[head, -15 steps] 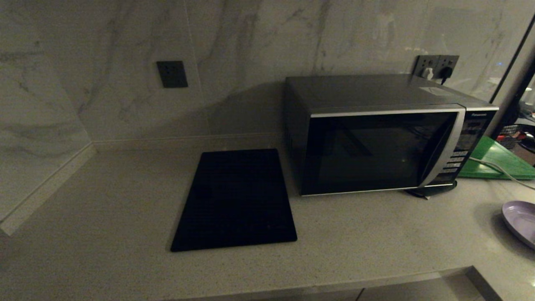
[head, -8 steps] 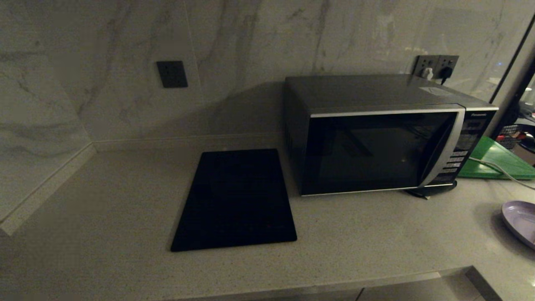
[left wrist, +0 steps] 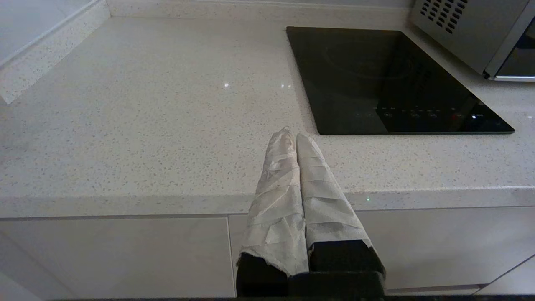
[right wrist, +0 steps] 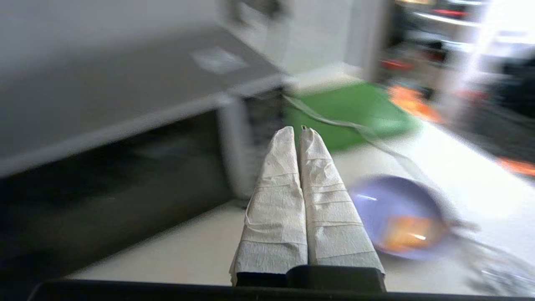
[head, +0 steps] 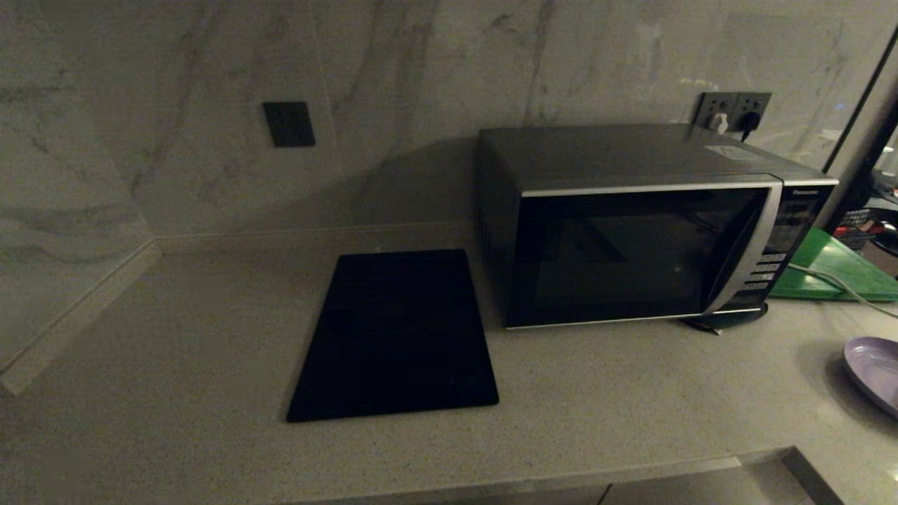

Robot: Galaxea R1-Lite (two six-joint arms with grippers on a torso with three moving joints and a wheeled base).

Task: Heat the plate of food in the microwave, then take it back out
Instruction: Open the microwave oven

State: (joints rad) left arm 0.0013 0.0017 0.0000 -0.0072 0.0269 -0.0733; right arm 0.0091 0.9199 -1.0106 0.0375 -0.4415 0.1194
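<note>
Grey speckled countertop (head: 175, 365) under a marble wall (head: 421, 63). The microwave (head: 645, 224) sits at the back right of the counter, door closed, black glass facing forward, button panel on its right side. Flat black slab (head: 396, 337) lies just beside the microwave's left side, flat on the counter. Green board (head: 835, 270) right of the microwave, with a pale cable (head: 835, 284) running across it. The plate of food (head: 873, 372) is on the counter at the far right, near the front edge, mostly cut off in the head view; the right wrist view shows orange pieces on it, probably the fries, but it's blurred. Right gripper (right wrist: 297, 130) is off the counter between microwave and plate, wrapped fingers pressed together, empty. Left gripper (left wrist: 291, 134) hangs at the counter's front edge, fingers pressed together, empty.
</note>
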